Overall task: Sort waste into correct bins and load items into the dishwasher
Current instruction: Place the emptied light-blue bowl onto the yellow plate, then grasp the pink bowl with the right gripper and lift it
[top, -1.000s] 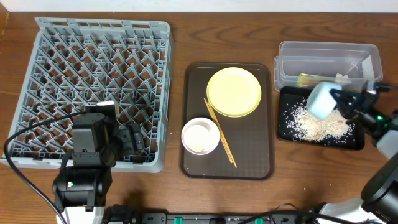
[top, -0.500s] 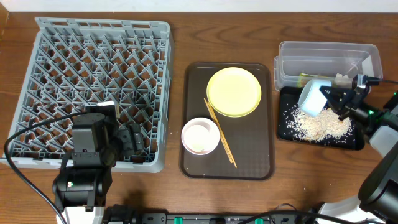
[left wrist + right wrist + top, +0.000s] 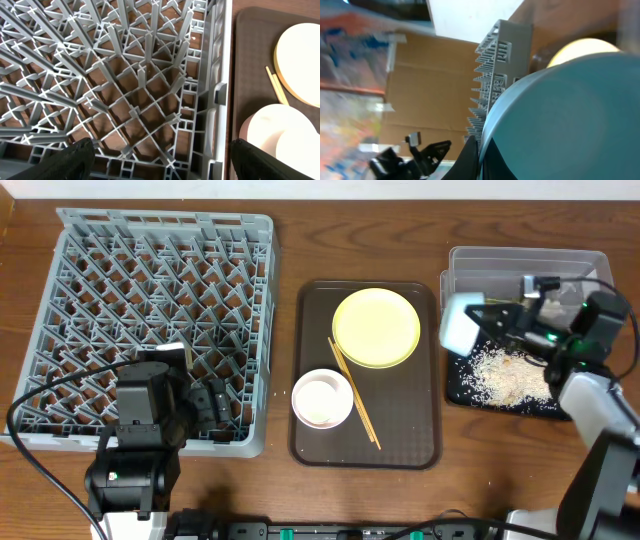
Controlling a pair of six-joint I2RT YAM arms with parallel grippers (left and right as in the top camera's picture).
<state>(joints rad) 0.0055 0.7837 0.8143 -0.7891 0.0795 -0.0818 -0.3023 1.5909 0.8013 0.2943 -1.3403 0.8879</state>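
1. At the right end of the counter (image 3: 300, 240): light blue bowl (image 3: 460, 323) pinched at its rim by the right fingers (image 3: 492, 317), tilted and held in the air. Over the left edge of the black tray (image 3: 455, 388), just beside the clear tub (image 3: 520, 265).
2. Through the right wrist camera: the bowl's blue wall filling most of the view, two dark fingers pinching its edge, the grey rack blurred behind.
3. On the black tray: white rice-like crumbs (image 3: 510, 375) in a loose scatter, thickest toward the middle.
4. On the brown serving tray (image 3: 400, 445) (mid-counter): yellow plate (image 3: 376, 328) at the far end and white bowl (image 3: 322, 398) at the near left. Two chopsticks (image 3: 355, 395) lying slantwise — upper ends at the plate's edge, shafts passing just beside the bowl.
5. On the left: large grey dish rack (image 3: 160, 310), with the left fingers (image 3: 210, 408) spread wide above its near right corner — gripping nothing. Through the left wrist camera, both dark tips low at the frame's corners, rack pegs between them, plate and white bowl off to the right.
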